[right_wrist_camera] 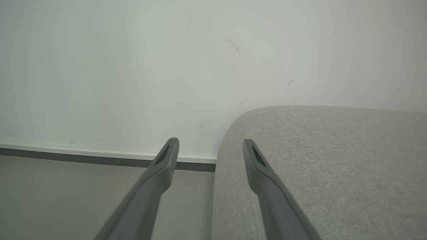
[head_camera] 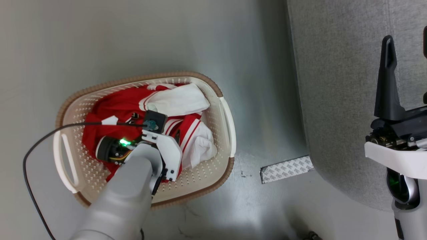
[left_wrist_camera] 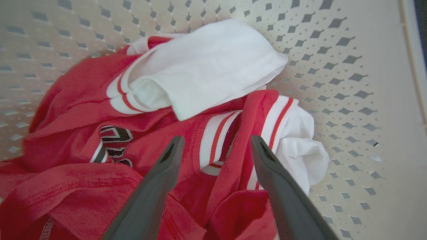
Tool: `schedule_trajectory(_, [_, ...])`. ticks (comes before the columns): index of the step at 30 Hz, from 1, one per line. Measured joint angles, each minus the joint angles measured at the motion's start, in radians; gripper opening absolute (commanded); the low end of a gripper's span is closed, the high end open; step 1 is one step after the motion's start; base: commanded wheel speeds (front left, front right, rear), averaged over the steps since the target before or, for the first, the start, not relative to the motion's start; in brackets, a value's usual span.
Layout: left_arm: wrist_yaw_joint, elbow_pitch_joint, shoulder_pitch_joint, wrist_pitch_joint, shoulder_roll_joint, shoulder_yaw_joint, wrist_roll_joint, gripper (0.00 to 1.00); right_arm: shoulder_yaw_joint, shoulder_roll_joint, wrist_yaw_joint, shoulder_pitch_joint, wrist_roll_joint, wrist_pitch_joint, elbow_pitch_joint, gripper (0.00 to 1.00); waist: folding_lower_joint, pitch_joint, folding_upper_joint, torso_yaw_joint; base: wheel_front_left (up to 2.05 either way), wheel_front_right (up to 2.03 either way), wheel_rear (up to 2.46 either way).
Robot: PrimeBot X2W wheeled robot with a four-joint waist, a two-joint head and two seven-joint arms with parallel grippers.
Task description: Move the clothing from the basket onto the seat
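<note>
Hovering just above the clothing (left_wrist_camera: 76,100), my left gripper (left_wrist_camera: 217,138) held both fingers spread wide and empty, the red heap lying in the basket (left_wrist_camera: 350,66). Trouble I judged likely: pinching only a striped cuff could let the rest drag and snag on the basket's rim, or a fingertip could jam in one of its holes. Further out, my right gripper (right_wrist_camera: 210,140) was open too, holding nothing, beside the seat (right_wrist_camera: 333,160). Count: one piece of clothing as far as I could tell, one basket, one seat, two grippers.
</note>
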Motion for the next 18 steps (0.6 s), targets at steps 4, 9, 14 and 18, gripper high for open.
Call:
schedule_trajectory(4, [0.006, 0.002, -0.02, 0.004, 0.0, -0.013, -0.011, 1.0, 0.01, 0.001, 0.0, -0.005, 0.006, 0.0, -0.001, 1.0, 0.0, 0.027, 0.0, -0.004, 0.0, 0.0, 0.0])
schedule_trajectory(9, [0.022, 0.02, -0.063, 0.018, 0.0, -0.029, -0.011, 1.0, 0.012, 0.002, 0.0, -0.014, 0.014, 0.0, -0.012, 1.0, 0.0, 0.077, -0.0001, -0.01, 0.0, 0.0, 0.0])
schedule_trajectory(14, [0.045, 0.038, -0.094, 0.025, 0.002, -0.033, -0.011, 1.0, 0.014, 0.002, 0.0, -0.029, 0.026, 0.0, -0.026, 1.0, 0.0, 0.127, 0.0, -0.013, 0.0, 0.0, 0.0])
schedule_trajectory(18, [0.076, 0.049, -0.119, 0.017, 0.022, -0.034, -0.011, 1.0, 0.025, 0.003, 0.0, -0.036, 0.034, -0.002, -0.041, 1.0, 0.0, 0.157, 0.0, -0.015, 0.0, 0.0, 0.0])
